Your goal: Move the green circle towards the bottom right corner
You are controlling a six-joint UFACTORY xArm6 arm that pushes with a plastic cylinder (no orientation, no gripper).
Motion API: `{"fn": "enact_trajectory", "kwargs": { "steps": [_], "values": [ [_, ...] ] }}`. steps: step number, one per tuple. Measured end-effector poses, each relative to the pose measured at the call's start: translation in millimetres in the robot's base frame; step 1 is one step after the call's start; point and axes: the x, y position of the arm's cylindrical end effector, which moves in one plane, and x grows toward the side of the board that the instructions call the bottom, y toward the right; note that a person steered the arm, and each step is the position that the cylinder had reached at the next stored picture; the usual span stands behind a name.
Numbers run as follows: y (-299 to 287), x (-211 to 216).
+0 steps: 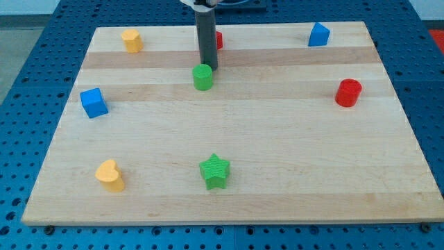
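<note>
The green circle (202,77) is a short green cylinder standing on the wooden board (277,146), in the upper middle of the view. My tip (210,68) is at the lower end of the dark rod, which comes down from the view's top edge. The tip sits just above and slightly right of the green circle, touching it or almost touching it. The board's bottom right corner (433,219) is far from the circle.
A green star (214,171) lies lower centre. A red cylinder (348,92) stands at the right. A blue block (318,34) is at top right, a blue cube (93,103) at left, a yellow block (132,40) at top left, a yellow heart (109,175) at bottom left. A red block (218,39) is partly hidden behind the rod.
</note>
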Motion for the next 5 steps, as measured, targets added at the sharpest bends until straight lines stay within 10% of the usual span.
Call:
{"fn": "enact_trajectory", "kwargs": {
  "steps": [3, 5],
  "values": [
    [-66.3, 49.4],
    [97.7, 126.5]
  ]
}}
